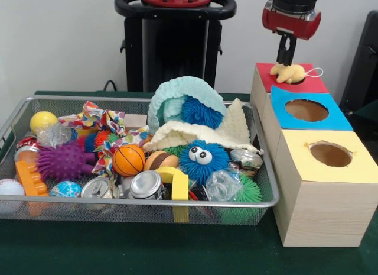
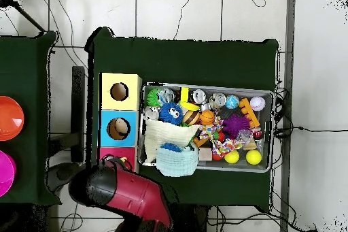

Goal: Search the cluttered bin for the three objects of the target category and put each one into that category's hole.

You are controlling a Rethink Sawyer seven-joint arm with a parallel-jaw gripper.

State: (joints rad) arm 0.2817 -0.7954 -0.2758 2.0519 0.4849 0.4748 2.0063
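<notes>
The worktop (image 1: 118, 251) is covered in dark green cloth. On it, down and to the left of the gripper in the front view, stands a rectangular wire-mesh bin (image 1: 260, 162) with a bright metal rim, packed with mixed clutter. Directly below the gripper and running toward the camera is a row of three pale wooden boxes, each with a coloured paper top and a round hole: the red-topped box (image 1: 310, 86) lies immediately beneath it, the blue-topped box (image 1: 339, 118) comes next, and the yellow-topped box (image 1: 360, 168) is furthest from it. Inside the bin, a mint-green knitted cloth (image 1: 171, 94) arches over a cream fleece cloth (image 1: 233, 130) folded to a point. Smaller items lie further left and lower: a purple spiked rubber ball (image 1: 62, 162), a blue fuzzy ball with googly eyes (image 1: 201, 161), a small orange basketball (image 1: 128, 160), a smooth yellow ball (image 1: 43, 121) and a shiny metal can (image 1: 146, 185). The gripper (image 1: 286, 61) hangs narrow and dark below a red wrist housing, just above a soft, lumpy yellow plush toy (image 1: 288, 73) resting at the red box's hole; whether its fingers grip the toy cannot be told.
</notes>
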